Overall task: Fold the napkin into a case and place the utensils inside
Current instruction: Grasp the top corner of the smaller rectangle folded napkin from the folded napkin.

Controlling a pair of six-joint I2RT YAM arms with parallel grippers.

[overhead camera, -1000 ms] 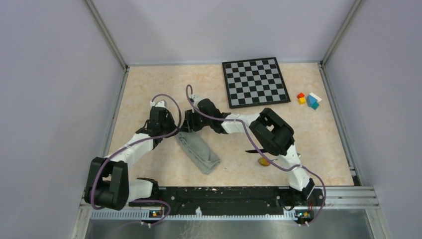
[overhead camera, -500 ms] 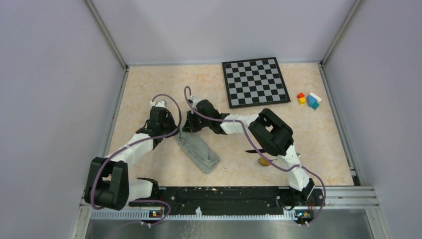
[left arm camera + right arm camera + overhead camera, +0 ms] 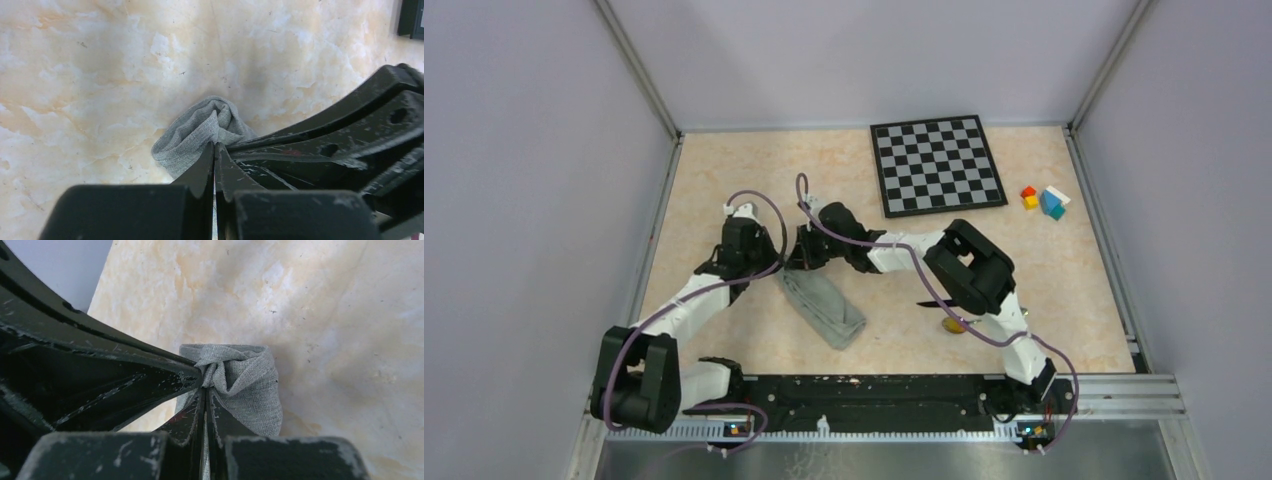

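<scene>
You have the napkin (image 3: 824,305) as a narrow grey-green strip, folded in layers. It lies slantwise on the worktop (image 3: 724,170), left of centre, and runs from the middle down toward the near edge. Its near end is flat and squared. Its far end is bunched into a small twisted knot of cloth, and both arms meet there.

From the left wrist view, your left gripper (image 3: 215,146) has its fingers pressed together with no gap, nipping the crumpled tip of the napkin (image 3: 195,132). The other arm's fingers cross in from the right.

From the right wrist view, your right gripper (image 3: 204,387) is likewise closed tight on the same gathered corner (image 3: 245,385), where the weave puckers into folds.

From above, both sets of fingertips are hidden under the wrists and cables, so you cannot see the pinch itself there.

The knife (image 3: 927,303) shows only as a dark sliver poking out from under the right arm's elbow. The spoon (image 3: 952,324) shows only as a bit of yellow bowl near the near right part of the worktop, its handle covered.

The chessboard (image 3: 937,165) sits at the far edge, and the coloured blocks (image 3: 1044,200) lie toward the far right corner.
</scene>
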